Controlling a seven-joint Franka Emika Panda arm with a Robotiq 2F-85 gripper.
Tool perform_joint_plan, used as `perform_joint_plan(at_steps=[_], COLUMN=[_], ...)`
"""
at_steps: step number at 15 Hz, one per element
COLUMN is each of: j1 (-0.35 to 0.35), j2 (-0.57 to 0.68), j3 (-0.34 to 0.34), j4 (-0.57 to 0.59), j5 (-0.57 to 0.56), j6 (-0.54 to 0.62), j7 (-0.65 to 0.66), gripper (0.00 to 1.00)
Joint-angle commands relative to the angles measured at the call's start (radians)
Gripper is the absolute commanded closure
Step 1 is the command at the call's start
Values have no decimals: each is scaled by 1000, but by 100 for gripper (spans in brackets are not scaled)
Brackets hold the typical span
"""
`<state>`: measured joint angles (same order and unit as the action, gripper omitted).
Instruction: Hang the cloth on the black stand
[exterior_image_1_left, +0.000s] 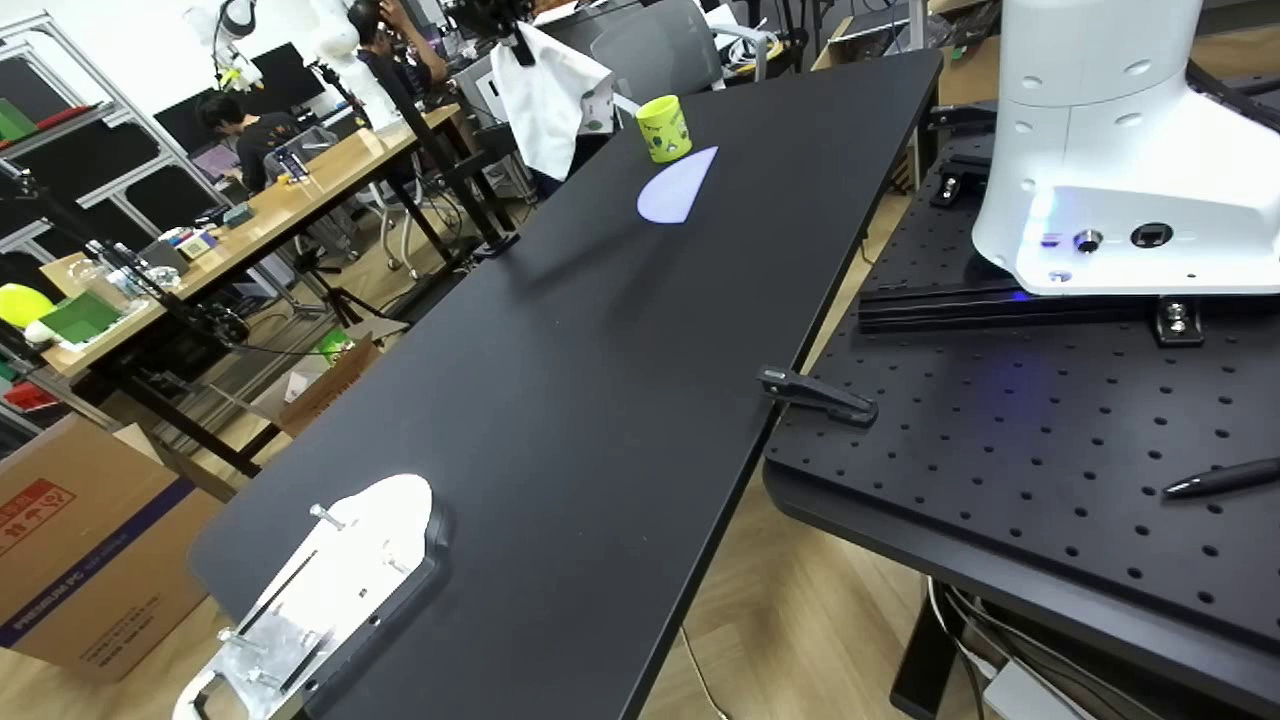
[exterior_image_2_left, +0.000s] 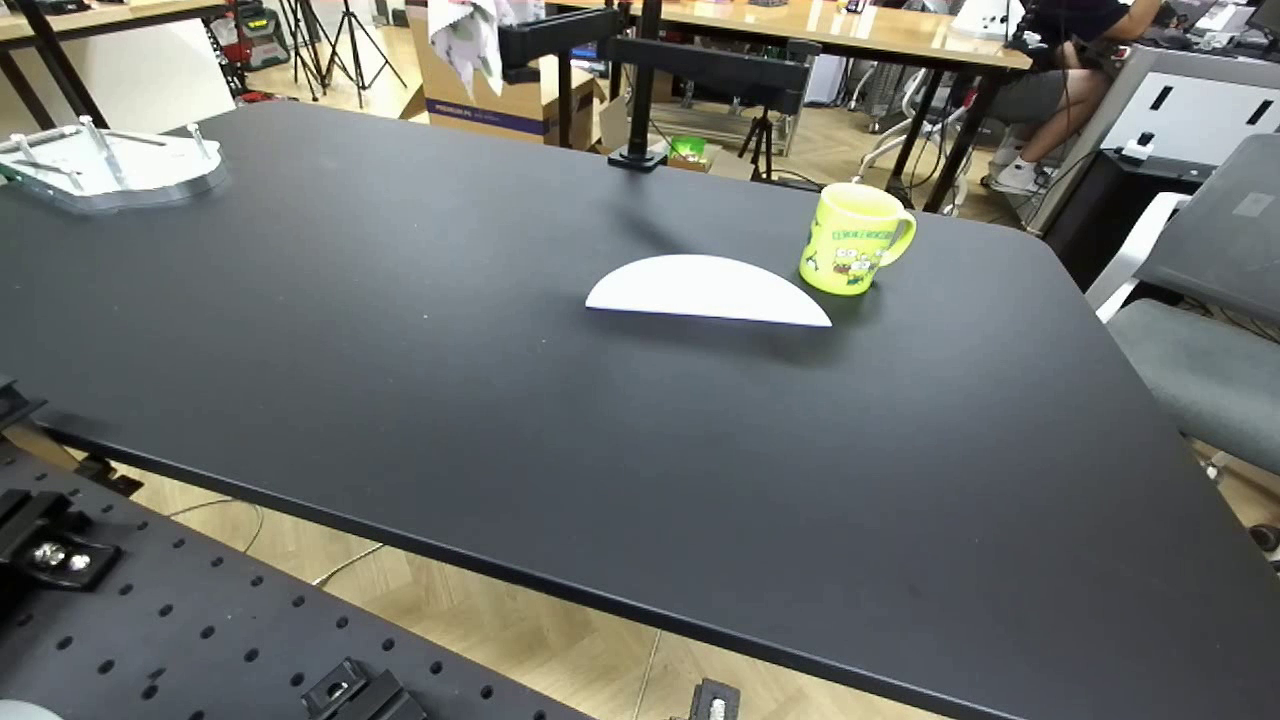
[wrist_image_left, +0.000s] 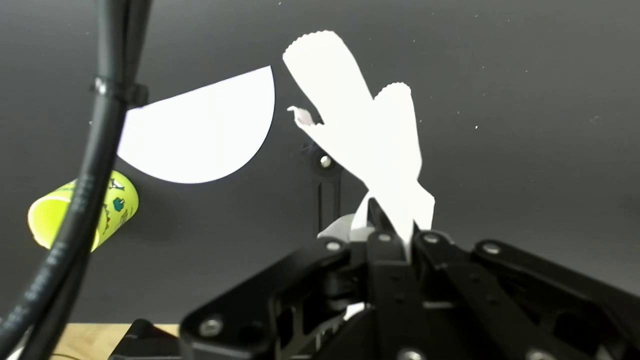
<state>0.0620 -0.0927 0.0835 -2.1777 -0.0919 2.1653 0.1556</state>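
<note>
My gripper (wrist_image_left: 395, 235) is shut on the white cloth (wrist_image_left: 370, 135), which hangs bunched from the fingertips. In an exterior view the gripper (exterior_image_1_left: 522, 48) is at the top, holding the cloth (exterior_image_1_left: 550, 95) high near the table's far edge. In an exterior view the cloth (exterior_image_2_left: 465, 35) hangs at the top edge and the gripper is out of frame. The black stand (exterior_image_2_left: 645, 100) has an upright pole and horizontal arms; one arm's end overlaps the cloth there. The stand also shows in an exterior view (exterior_image_1_left: 432, 140), and a slotted black part shows in the wrist view (wrist_image_left: 328, 176). Contact cannot be told.
A yellow-green mug (exterior_image_2_left: 848, 245) and a white half-disc (exterior_image_2_left: 700, 288) are on the black table (exterior_image_2_left: 500, 420). A white board with pegs (exterior_image_1_left: 345, 560) lies at the table's other end. A grey chair (exterior_image_2_left: 1230, 290) stands beside the table.
</note>
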Motion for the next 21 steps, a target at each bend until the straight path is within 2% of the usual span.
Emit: perform_joint_plan(at_steps=[1,8,21], j1=[-14,-39,-33], j2=[-44,-77,39], j3=[-8,-11,-24], j4=[36,27,-5], j5=[-40,-55,-6], j6=[-30,-14,-18], j7=[12,12,-20], gripper=[99,99,99])
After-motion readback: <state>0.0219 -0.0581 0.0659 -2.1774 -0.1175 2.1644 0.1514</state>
